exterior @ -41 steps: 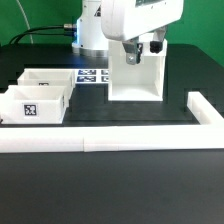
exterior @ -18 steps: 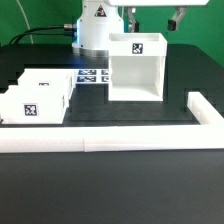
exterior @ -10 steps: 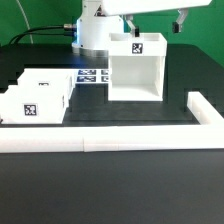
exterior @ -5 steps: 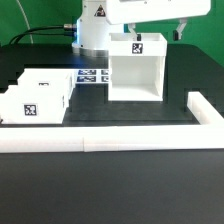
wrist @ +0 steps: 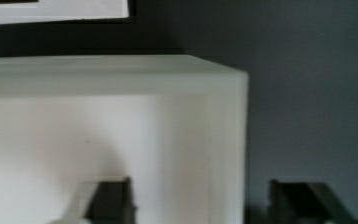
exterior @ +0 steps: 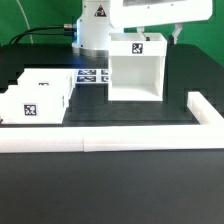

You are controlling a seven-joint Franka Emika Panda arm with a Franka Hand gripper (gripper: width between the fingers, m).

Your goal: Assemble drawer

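The white open-fronted drawer case [exterior: 135, 68] stands upright mid-table with a marker tag on its top. My gripper [exterior: 157, 34] is open just above the case's top, on the exterior view's right side, one finger [exterior: 178, 33] outside the side wall and the other inside. In the wrist view the case's side wall [wrist: 194, 130] lies between my two dark fingertips [wrist: 108, 200], and my gripper [wrist: 204, 203] holds nothing. Two white drawer boxes [exterior: 40, 92] with tags sit at the exterior view's left.
A white L-shaped fence [exterior: 120, 138] runs along the front and up the exterior view's right side. The marker board [exterior: 93, 75] lies behind the case near the robot base [exterior: 95, 30].
The gripper has stayed at about the same height and shifted to the exterior view's right. The case and the drawer boxes have not moved.
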